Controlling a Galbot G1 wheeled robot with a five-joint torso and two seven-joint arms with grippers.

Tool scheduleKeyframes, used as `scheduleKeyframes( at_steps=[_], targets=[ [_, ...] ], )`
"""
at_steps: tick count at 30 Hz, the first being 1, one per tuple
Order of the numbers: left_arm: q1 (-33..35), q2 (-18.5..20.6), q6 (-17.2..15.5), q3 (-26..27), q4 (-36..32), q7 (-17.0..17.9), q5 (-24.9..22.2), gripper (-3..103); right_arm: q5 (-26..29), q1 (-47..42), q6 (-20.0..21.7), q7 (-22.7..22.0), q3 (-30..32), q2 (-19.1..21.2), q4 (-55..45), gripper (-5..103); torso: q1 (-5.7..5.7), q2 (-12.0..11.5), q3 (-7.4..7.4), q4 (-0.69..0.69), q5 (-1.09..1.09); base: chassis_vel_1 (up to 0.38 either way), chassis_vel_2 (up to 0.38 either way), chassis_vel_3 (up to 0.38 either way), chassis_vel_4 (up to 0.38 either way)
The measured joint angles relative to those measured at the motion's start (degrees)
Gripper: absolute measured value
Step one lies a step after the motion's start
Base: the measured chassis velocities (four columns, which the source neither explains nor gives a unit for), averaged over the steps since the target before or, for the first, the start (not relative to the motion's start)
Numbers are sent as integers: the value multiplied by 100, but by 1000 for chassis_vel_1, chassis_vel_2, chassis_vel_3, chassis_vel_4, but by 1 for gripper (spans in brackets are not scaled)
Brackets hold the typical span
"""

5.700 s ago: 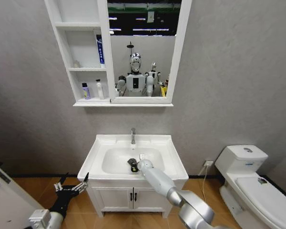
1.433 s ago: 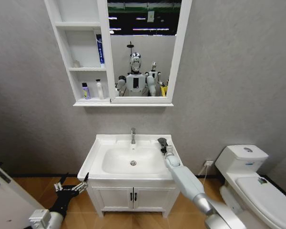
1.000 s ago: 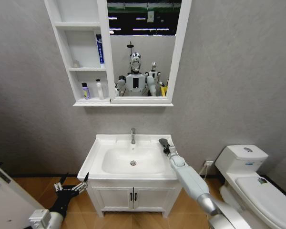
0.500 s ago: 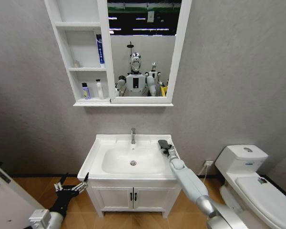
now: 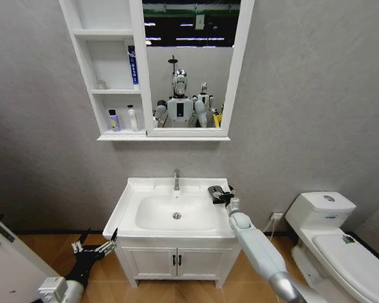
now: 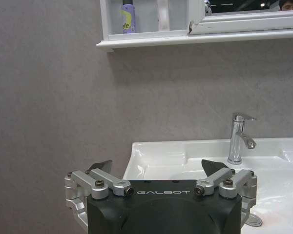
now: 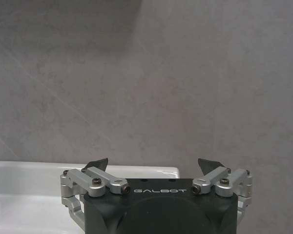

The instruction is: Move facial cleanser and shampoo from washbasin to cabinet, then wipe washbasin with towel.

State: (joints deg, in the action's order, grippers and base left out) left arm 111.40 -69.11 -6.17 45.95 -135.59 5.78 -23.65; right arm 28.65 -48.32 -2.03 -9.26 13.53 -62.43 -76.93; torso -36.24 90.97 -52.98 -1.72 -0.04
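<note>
Lying on the back right corner of the washbasin [image 5: 131, 197] rim: the towel [image 5: 215, 190], small, dark and soft, a bit crumpled. Just beside it, the right end effector [image 5: 227, 195], fingers spread wide and holding nothing. Smooth, shiny white all over the washbasin, with an oval bowl, a round drain [image 5: 176, 215] in the middle and a shiny metal tap [image 5: 175, 179] at the back.

Seen from the right wrist: two black fingertips [image 7: 96, 164] far apart, a rough grey wall [image 7: 146, 73] past them and a corner of the white rim below. Seen from the left wrist: the left end effector [image 6: 156, 165], also spread wide and empty, with the tap and bowl close up. Seen from the head: that left end effector low down near the wooden floor [image 5: 50, 243], beside the low white cupboard [image 5: 177, 259] with two doors.

Up on the wall, the cabinet [image 5: 107, 69] with flat white shelves, joined to a mirror [image 5: 189, 63]. On its lowest shelf, a purple bottle [image 5: 114, 120] and a white bottle [image 5: 132, 118] side by side. Off to the right, a white toilet [image 5: 328, 233].
</note>
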Motion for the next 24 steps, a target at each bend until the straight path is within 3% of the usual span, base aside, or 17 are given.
scheduleKeyframes(
  at_steps=[1, 2, 4, 5, 6, 8, 9, 12, 13, 15, 19, 24],
  targets=[
    [0, 0, 0, 0, 0, 0, 0, 100, 172, -492, 218, -152, 182, 324, -647, 100, 0, 0, 0, -2, 0, 0, 0, 0, 0],
    [0, 0, 0, 0, 0, 0, 0, 100, 172, -492, 218, -152, 182, 324, -647, 100, 0, 0, 0, -2, 0, 0, 0, 0, 0],
    [0, 0, 0, -1, 0, -2, 0, 100, 294, -1490, 454, -381, 722, 677, -1875, 100, 0, 1, 1, -2, 1, 0, 0, 0, 0],
    [0, 0, 0, -1, 0, -1, 0, 100, 294, -2065, 537, -438, 1085, 736, -2423, 100, 1, 1, 1, -1, -2, 0, 0, 0, 0],
    [0, 0, 0, -1, 0, -1, 0, 100, 294, -2065, 537, -438, 1085, 736, -2423, 100, 1, 1, 1, -1, -2, 0, 0, 0, 0],
    [0, 1, 0, -1, 0, -1, 0, 100, 189, -3771, 629, -468, 2050, 605, -3742, 100, 1, 1, 1, -3, 4, 0, 0, 0, 0],
    [0, 1, 0, -1, 0, -1, 0, 100, 189, -3771, 629, -468, 2050, 605, -3742, 100, 1, 1, 1, -3, 4, 0, 0, 0, 0],
    [0, 0, 0, 0, 0, -1, 0, 100, -264, -5854, 332, -229, 2916, -248, -5166, 100, 3, 2, 2, -4, 0, 0, 0, 0, 0],
    [0, 0, 0, 0, 0, -1, 0, 100, -264, -5854, 332, -229, 2916, -248, -5166, 100, 3, 2, 2, -4, 0, 0, 0, 0, 0],
    [0, 1, 0, -1, 0, -2, 0, 100, -928, -6841, -122, -43, 3178, -927, -5690, 100, 4, 3, 2, -5, -3, 0, 0, 0, 0],
    [0, 1, 0, -1, 0, -1, 0, 100, -1527, -7396, -333, -63, 3121, -1360, -6175, 100, 3, 2, 1, -1, -2, 0, 0, 0, 0],
    [0, 0, 0, 0, 0, -1, 0, 100, -1661, -7531, -287, -166, 3095, -1535, -6490, 100, 1, 1, 0, 0, 0, 0, 0, 0, 0]
  ],
)
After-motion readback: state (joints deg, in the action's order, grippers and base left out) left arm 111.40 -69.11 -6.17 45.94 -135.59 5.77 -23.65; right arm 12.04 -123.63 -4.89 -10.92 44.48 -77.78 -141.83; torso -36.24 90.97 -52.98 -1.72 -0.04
